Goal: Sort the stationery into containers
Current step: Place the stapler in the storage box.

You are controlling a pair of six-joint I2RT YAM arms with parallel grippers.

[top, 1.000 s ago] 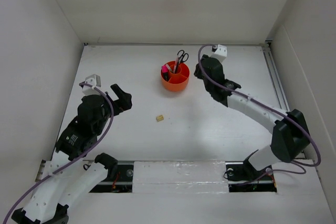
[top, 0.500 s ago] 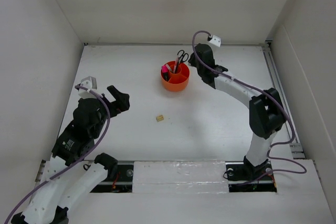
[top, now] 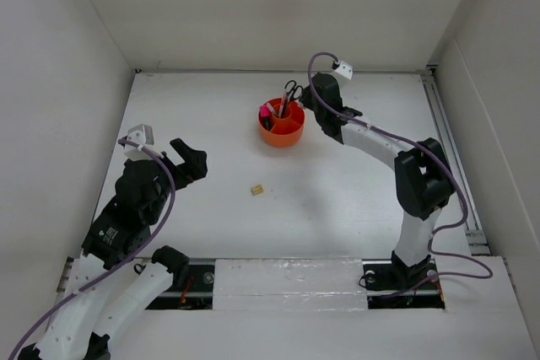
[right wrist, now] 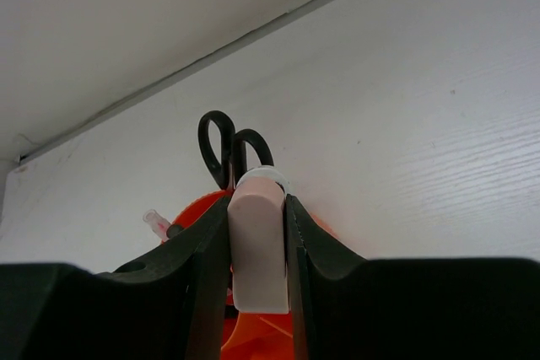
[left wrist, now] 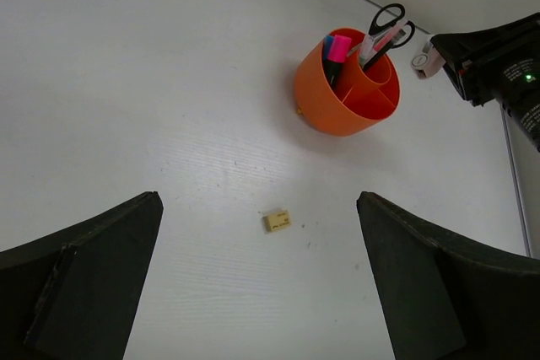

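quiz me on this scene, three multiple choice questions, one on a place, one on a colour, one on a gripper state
1. Where is the tan eraser?
A) in the organiser
B) on top of the organiser
C) on the table, apart from the organiser

2. What colour is the organiser?
A) orange
B) blue
C) green

3. What is the right gripper doing?
A) open, empty
B) shut on a pale eraser
C) shut on the organiser's rim

Answers:
1 C, it lies alone on bare table.
2 A, its walls show orange in every view.
3 B, the right wrist view shows both fingers pinching the pale eraser.
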